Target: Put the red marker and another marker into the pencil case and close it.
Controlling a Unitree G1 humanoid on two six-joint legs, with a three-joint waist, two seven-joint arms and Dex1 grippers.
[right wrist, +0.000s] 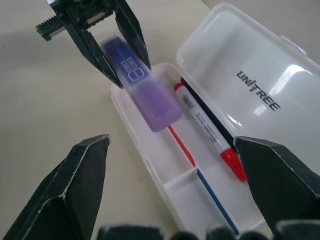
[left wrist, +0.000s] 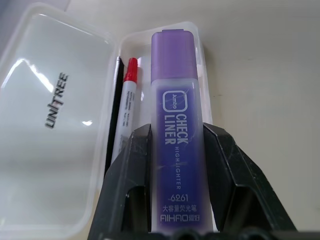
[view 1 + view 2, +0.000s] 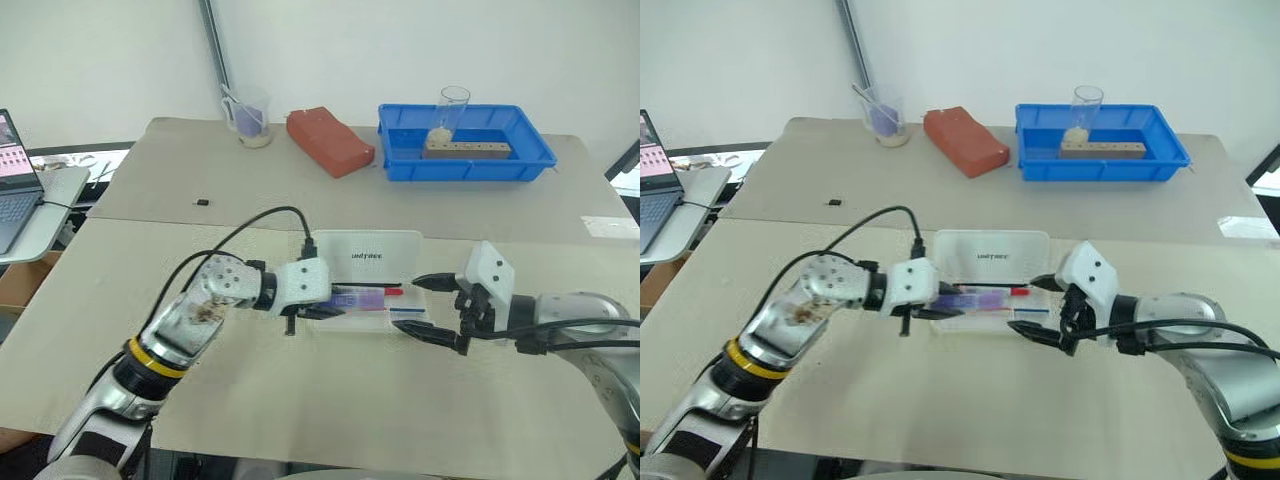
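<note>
The pencil case [image 3: 370,250] lies open in the middle of the table, its lid [image 2: 45,110] standing up at the back. Inside it, the red marker [image 1: 205,125] rests along the hinge side. My left gripper [image 3: 325,310] is shut on the purple marker [image 2: 176,125], which hangs tilted just over the case's left end, cap pointing along the case. My right gripper [image 3: 412,305] stands open beside the right end of the case, with nothing between its fingers.
A thin red stick [image 1: 181,146] and a thin blue stick [image 1: 212,197] lie in the case. At the back are a blue tray [image 3: 530,160] holding a glass, a red-brown block [image 3: 330,140] and a cup [image 3: 250,120]. A laptop [image 3: 15,190] sits far left.
</note>
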